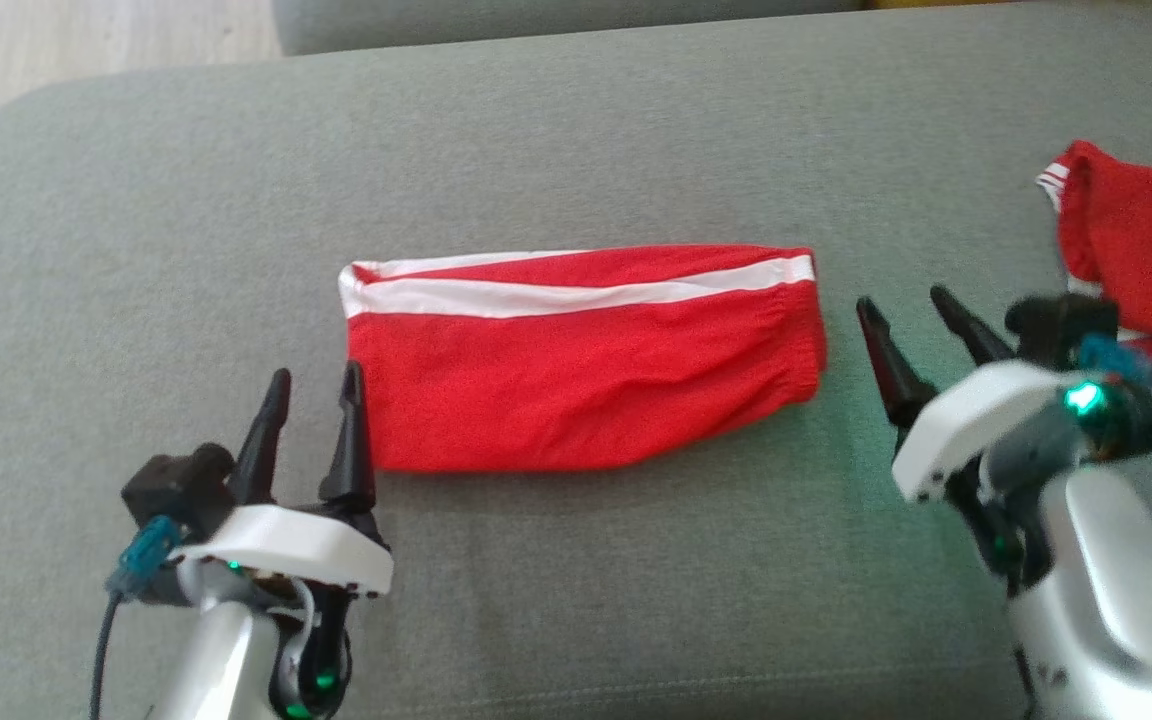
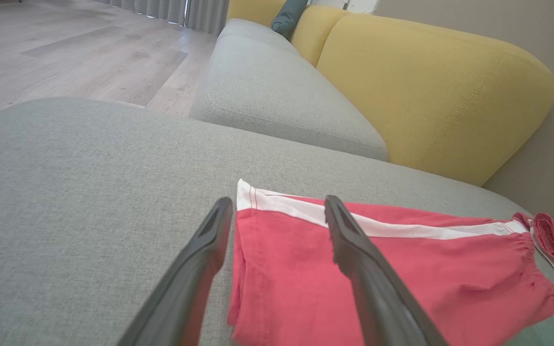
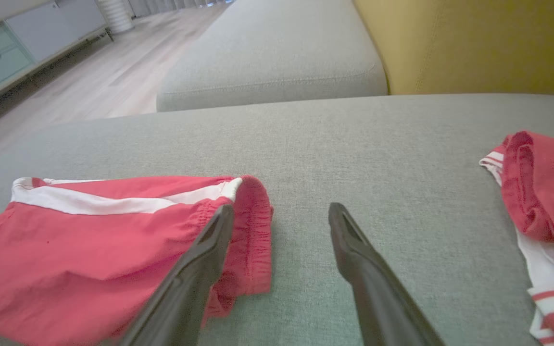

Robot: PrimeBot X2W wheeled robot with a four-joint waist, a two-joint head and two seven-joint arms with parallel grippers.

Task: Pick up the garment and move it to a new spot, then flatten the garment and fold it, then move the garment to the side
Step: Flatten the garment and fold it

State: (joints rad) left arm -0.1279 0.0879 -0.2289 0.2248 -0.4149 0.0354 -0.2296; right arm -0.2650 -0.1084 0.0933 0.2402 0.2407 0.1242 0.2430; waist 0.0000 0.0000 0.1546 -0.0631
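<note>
Red shorts (image 1: 576, 370), folded into a long band with a white stripe along the far edge, lie mid-way across a grey cushion (image 1: 576, 600); the left gripper (image 1: 317, 372) stands at the hem end with fingers spread, the right gripper (image 1: 901, 298) likewise spread just off the waistband; neither holds cloth. The fold looks done, which leaves the shift aside; best to pinch all layers at both ends, lift level and together, and keep clear of the 2nd red garment (image 1: 1136, 230) at the right.
</note>
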